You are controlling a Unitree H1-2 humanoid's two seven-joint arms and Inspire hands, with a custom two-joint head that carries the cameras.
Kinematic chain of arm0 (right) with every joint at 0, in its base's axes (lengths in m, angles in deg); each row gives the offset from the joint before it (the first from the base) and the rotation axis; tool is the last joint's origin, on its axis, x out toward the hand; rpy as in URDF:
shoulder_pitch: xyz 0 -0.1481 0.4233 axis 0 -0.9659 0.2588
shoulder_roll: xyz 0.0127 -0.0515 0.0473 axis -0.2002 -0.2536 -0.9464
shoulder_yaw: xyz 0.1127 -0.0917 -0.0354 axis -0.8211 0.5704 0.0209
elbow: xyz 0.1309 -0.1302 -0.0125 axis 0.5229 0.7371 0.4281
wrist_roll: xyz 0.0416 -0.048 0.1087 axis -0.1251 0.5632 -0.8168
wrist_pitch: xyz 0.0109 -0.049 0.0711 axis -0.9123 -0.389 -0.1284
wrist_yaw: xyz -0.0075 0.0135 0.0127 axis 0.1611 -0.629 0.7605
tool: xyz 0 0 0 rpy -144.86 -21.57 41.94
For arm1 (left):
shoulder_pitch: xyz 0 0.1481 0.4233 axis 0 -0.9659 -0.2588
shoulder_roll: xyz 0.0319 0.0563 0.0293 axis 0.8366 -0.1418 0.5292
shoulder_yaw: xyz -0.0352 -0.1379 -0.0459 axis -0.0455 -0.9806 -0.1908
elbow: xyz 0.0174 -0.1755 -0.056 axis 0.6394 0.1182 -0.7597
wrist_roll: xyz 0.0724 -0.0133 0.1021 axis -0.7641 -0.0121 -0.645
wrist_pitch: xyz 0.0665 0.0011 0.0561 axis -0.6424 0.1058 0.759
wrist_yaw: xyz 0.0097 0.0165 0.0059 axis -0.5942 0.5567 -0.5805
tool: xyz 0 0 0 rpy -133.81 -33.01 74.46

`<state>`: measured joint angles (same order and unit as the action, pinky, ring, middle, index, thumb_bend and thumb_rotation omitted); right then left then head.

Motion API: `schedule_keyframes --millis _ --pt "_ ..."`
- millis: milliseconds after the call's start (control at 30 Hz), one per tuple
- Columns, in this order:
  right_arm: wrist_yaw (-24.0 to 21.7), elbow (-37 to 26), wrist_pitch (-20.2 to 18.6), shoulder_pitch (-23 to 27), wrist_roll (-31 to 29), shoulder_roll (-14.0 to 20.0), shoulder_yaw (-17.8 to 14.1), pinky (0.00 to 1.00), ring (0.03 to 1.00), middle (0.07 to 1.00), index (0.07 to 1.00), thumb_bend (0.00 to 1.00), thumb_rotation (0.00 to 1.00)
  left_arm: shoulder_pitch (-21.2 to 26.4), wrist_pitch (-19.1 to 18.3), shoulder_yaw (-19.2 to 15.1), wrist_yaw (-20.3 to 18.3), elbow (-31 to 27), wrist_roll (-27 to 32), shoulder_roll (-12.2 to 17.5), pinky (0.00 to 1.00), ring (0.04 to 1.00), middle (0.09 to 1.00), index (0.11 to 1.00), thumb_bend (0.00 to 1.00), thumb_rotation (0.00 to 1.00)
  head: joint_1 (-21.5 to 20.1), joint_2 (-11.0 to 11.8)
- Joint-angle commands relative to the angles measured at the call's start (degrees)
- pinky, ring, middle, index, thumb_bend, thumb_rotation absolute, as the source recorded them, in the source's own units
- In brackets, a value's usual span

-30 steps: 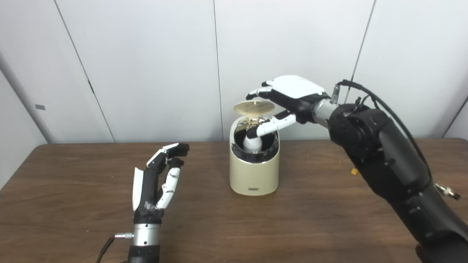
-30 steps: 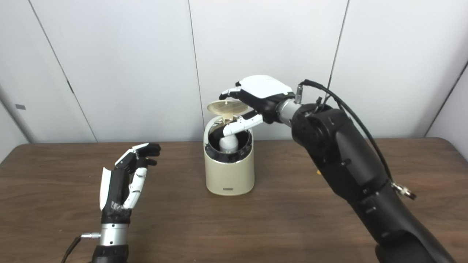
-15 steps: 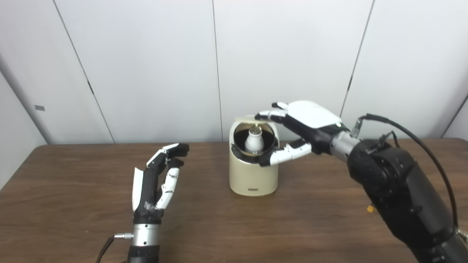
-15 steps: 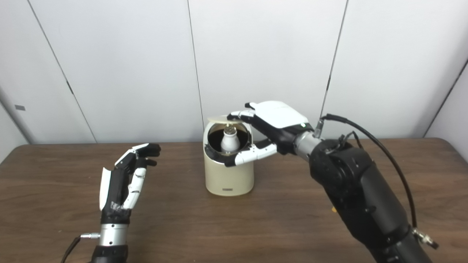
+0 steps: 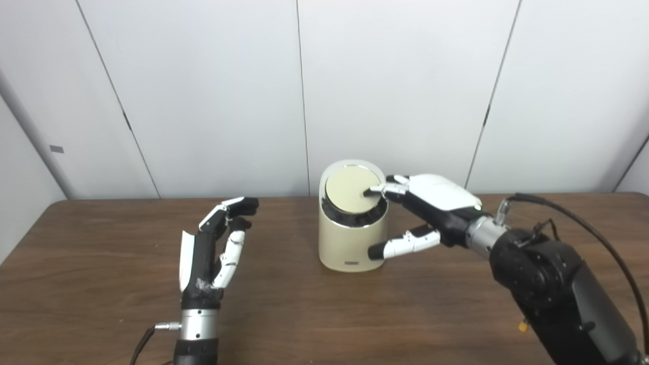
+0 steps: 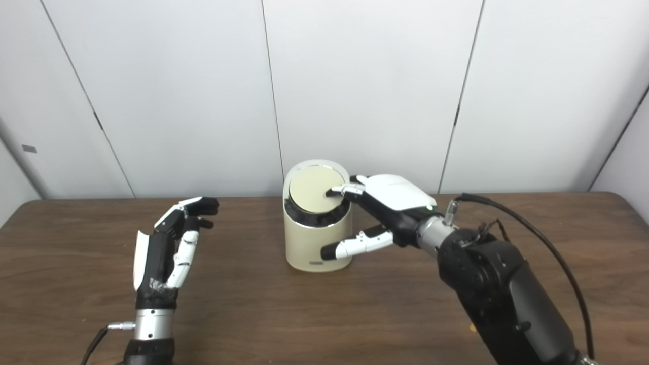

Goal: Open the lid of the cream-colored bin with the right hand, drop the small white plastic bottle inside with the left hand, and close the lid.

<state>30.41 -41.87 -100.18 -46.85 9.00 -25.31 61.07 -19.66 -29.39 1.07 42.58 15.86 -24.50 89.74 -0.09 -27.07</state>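
Lid (image 5: 351, 189) down flat on cream bin (image 5: 350, 243) — bottle unseen, presumably inside. Right hand (image 5: 426, 213) spread, fingertips on lid; left hand (image 5: 215, 248) empty, fingers loosely apart — only withdrawal left.

No readable text; small label on bin (image 5: 352, 238) illegible.

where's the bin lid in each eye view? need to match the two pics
Left eye view: lid sits closed on the cream-colored bin, just right of picture centre.
Right eye view: lid is just left of picture centre, closed on the bin.
Shared landmark: the right hand has fingertips on the lid's right edge in both views.
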Motion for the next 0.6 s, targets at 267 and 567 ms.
schedule_keyframes --millis 267,567 --pt "0.69 -0.93 -0.83 0.04 0.21 -0.18 -0.17 0.96 0.973 0.898 0.879 0.97 0.92 1.39 1.05 -1.34 -1.06 -2.95 -0.68 -0.10 0.59 0.685 0.694 0.678 0.38 0.81 0.40 -0.81" --pt "6.64 3.06 5.27 -0.74 8.53 -0.63 5.62 0.95 0.931 0.860 0.837 0.94 0.73 1.37 1.05 -2.27 -1.35 -3.14 -0.96 -0.59 0.59 0.685 0.693 0.677 0.38 0.82 0.52 -1.08"
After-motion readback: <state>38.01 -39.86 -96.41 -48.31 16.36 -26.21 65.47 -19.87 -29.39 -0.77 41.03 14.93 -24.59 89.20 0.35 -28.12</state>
